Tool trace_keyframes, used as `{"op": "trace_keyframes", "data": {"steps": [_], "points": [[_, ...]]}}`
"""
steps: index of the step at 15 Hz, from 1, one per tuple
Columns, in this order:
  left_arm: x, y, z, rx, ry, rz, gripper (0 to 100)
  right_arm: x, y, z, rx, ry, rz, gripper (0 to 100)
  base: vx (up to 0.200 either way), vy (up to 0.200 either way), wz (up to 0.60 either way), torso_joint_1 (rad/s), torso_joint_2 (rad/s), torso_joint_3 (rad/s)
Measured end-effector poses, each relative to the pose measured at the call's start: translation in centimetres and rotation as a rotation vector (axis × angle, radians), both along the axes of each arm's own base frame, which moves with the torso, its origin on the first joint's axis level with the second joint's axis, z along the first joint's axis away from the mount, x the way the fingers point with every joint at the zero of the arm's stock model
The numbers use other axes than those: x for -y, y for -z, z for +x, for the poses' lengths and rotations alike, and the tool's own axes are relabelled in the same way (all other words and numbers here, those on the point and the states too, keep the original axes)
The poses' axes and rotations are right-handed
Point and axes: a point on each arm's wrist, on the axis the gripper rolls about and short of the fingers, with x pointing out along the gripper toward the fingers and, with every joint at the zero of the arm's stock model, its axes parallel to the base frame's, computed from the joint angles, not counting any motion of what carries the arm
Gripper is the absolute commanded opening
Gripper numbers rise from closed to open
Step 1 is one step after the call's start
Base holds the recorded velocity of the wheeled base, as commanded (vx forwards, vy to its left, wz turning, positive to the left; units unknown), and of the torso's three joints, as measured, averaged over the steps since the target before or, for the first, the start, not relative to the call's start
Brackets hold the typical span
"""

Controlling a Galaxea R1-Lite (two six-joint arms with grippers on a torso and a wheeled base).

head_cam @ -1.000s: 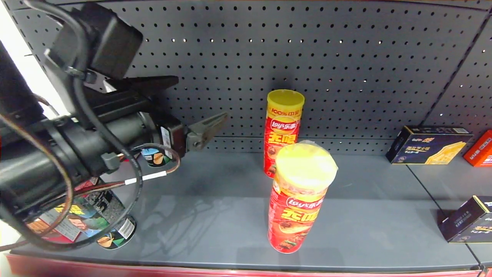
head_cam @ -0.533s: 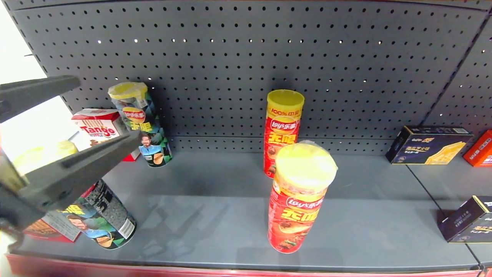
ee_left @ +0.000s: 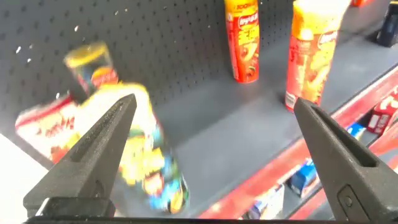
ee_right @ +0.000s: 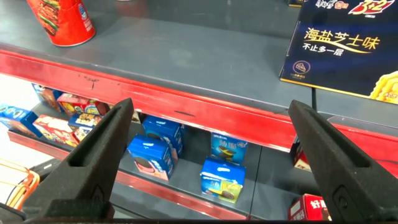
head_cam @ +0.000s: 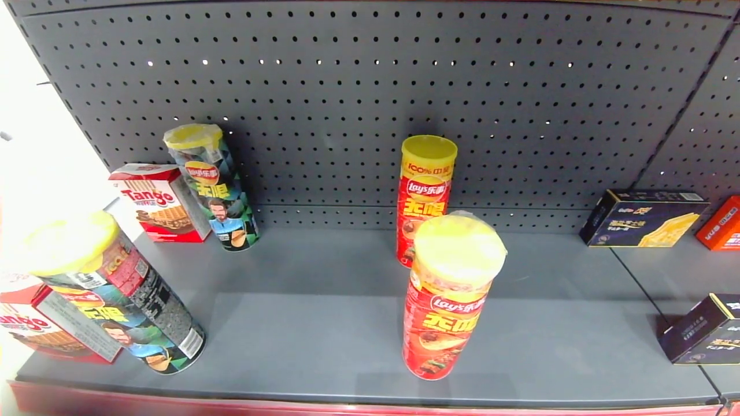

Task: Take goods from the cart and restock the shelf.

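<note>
Nearest: left gripper [ee_left: 211, 155], jaws spread wide, holding nothing, out in front of the grey shelf [head_cam: 324, 329] and facing its left end. Right gripper [ee_right: 211, 162], likewise wide and empty, low before the shelf's red front lip [ee_right: 186, 102], with blue cartons [ee_right: 152, 152] on the tier below.

Along the shelf front, from the left: a wafer box [head_cam: 34, 338], just beside it a dark chip canister [head_cam: 124, 300]. Well apart, mid-shelf, a red chip canister [head_cam: 448, 306], upright. At far right, a dark blue box [head_cam: 702, 329].

Farther back: a second wafer box [head_cam: 159, 202], a second dark canister [head_cam: 211, 185] and a second red canister [head_cam: 426, 196], all close to the pegboard [head_cam: 370, 86].

Likely step: back to the cart for the next item. Keep the left jaws wide and well off the dark canister close ahead. Carry the next canister upright. Aim for the bare stretch between the dark and red rows, and set the base flat before letting go.
</note>
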Motion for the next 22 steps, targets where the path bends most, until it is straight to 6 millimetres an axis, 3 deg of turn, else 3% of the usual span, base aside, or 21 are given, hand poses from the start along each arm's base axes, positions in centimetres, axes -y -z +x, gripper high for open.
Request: {"op": "trace_keyframes", "data": {"steps": [3, 6, 10, 13, 15, 22], "points": [[-2.0, 2.7, -2.8, 0.001, -0.018, -0.024, 100, 0.0, 0.0, 0.0, 0.0, 0.0, 0.0, 100, 0.0, 0.0, 0.0, 0.0, 0.0, 0.0], [-2.8, 4.5, -4.2, 0.023, -0.049, -0.089, 100, 0.0, 0.0, 0.0, 0.0, 0.0, 0.0, 100, 0.0, 0.0, 0.0, 0.0, 0.0, 0.0], [-0.7, 5.4, -2.7, 0.083, -0.186, -0.151, 100, 0.0, 0.0, 0.0, 0.0, -0.001, 0.0, 100, 0.0, 0.0, 0.0, 0.0, 0.0, 0.0], [0.3, 9.4, -0.9, 0.052, -0.401, -0.138, 100, 0.0, 0.0, 0.0, 0.0, 0.0, 0.0, 100, 0.0, 0.0, 0.0, 0.0, 0.0, 0.0], [0.4, 11.1, -1.1, -0.007, -0.49, -0.135, 100, 0.0, 0.0, 0.0, 0.0, 0.0, 0.0, 100, 0.0, 0.0, 0.0, 0.0, 0.0, 0.0], [0.4, 15.0, -2.1, -0.208, -0.451, -0.096, 100, 0.0, 0.0, 0.0, 0.0, 0.0, 0.0, 100, 0.0, 0.0, 0.0, 0.0, 0.0, 0.0]]}}
